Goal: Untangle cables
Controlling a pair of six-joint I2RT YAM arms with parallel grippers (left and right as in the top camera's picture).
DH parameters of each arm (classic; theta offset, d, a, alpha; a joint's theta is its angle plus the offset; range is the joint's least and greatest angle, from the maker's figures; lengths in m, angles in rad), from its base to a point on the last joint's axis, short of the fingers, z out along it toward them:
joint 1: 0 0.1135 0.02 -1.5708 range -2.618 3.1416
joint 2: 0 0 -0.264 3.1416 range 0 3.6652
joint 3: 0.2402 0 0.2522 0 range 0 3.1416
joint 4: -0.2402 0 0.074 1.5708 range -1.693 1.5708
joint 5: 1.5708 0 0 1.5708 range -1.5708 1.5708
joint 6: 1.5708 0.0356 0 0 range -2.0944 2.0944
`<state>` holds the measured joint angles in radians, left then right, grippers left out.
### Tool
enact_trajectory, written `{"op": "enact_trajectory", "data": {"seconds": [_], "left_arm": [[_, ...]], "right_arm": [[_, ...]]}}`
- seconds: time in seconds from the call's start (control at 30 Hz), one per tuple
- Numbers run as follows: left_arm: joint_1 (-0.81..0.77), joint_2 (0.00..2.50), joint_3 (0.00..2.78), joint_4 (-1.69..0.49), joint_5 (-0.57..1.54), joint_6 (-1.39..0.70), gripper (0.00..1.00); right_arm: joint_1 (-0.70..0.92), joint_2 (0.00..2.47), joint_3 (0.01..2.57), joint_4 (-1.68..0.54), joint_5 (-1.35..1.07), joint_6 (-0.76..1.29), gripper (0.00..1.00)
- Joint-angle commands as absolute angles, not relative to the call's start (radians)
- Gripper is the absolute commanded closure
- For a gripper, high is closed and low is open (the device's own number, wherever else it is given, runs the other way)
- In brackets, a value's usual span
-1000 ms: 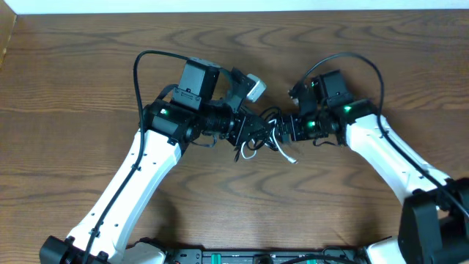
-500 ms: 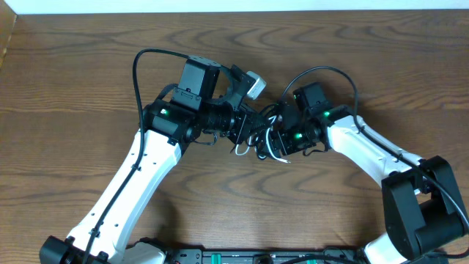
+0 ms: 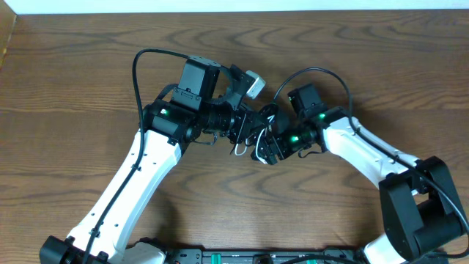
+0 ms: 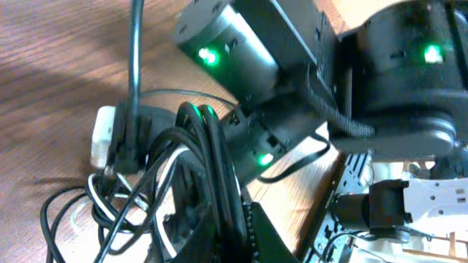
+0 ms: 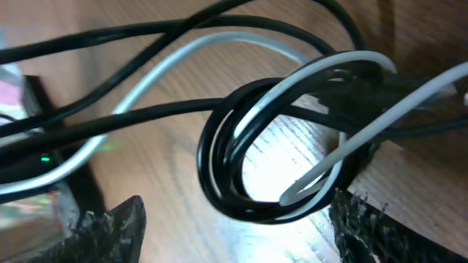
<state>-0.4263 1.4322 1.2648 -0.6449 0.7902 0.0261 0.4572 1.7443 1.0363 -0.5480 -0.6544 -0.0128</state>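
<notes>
Overhead first: both arms meet mid-surface (image 3: 88, 73), and the cables (image 3: 258, 138) are one small snarl bunched right between the two claws. A white cord (image 3: 239, 150) loops out underneath. Left claw (image 3: 248, 132) is clamped tight on the bundle. Right claw (image 3: 264, 152) is nosed in just beside it from the other side, too crowded up here to read its jaws.

Left wrist view: black cords (image 4: 212, 161) run as a thick hank straight down into the claw. The right arm's white-faced wrist camera sits at the left of the mess, and thinner loops sprawl over the wood. The right arm (image 4: 241, 51) fills the top, very near.

Right wrist view settles it: jaws wide apart, fingertips (image 5: 110, 226) on either side of a tight knot (image 5: 212, 172) of black and white cord, gripping nothing.

What worries me is that the ring has several strands running through it. If the right claw bites the whole ring instead of one strand and pulls, I reckon it just cinches tighter against the left's hold. With the two wrists this close, a bump between them looks possible too, or a thin cord snagging on a finger.
</notes>
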Motion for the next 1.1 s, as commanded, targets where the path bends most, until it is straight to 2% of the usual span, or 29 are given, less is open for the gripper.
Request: {"op": "enact_trajectory", "data": {"seconds": [0.0,0.17,0.27,0.3,0.33,0.4,0.5,0.73,1.07], "left_arm": [[-0.422,1.415,1.282,-0.593,0.800,-0.052,0.93],[-0.422,1.415,1.282,-0.509,0.800,-0.156,0.93],[-0.422,1.415,1.282,-0.506,0.791,-0.155,0.93],[-0.422,1.415,1.282,-0.506,0.790,-0.155,0.93],[-0.422,1.415,1.282,-0.506,0.769,-0.155,0.93],[-0.422,1.415,1.282,-0.507,0.731,-0.155,0.93],[-0.422,1.415,1.282,-0.535,0.598,-0.155,0.93],[-0.422,1.420,1.280,-0.712,0.057,-0.155,0.93],[-0.357,1.420,1.280,-0.797,-0.216,-0.163,0.92]], "right_arm": [[0.511,1.751,1.032,-0.514,-0.554,-0.042,0.27],[0.538,1.751,1.032,-0.428,-0.434,0.044,0.53],[0.537,1.751,1.032,-0.406,-0.386,0.076,0.64],[0.537,1.751,1.032,-0.406,-0.368,0.083,0.71],[0.538,1.751,1.032,-0.413,-0.324,0.118,0.85],[0.536,1.751,1.032,-0.432,-0.250,0.197,0.99],[0.512,1.750,1.032,-0.482,-0.182,0.322,0.99],[0.385,1.694,1.032,-0.576,-0.206,0.344,0.99],[0.189,1.620,1.032,-0.653,-0.216,0.343,0.99]]}}
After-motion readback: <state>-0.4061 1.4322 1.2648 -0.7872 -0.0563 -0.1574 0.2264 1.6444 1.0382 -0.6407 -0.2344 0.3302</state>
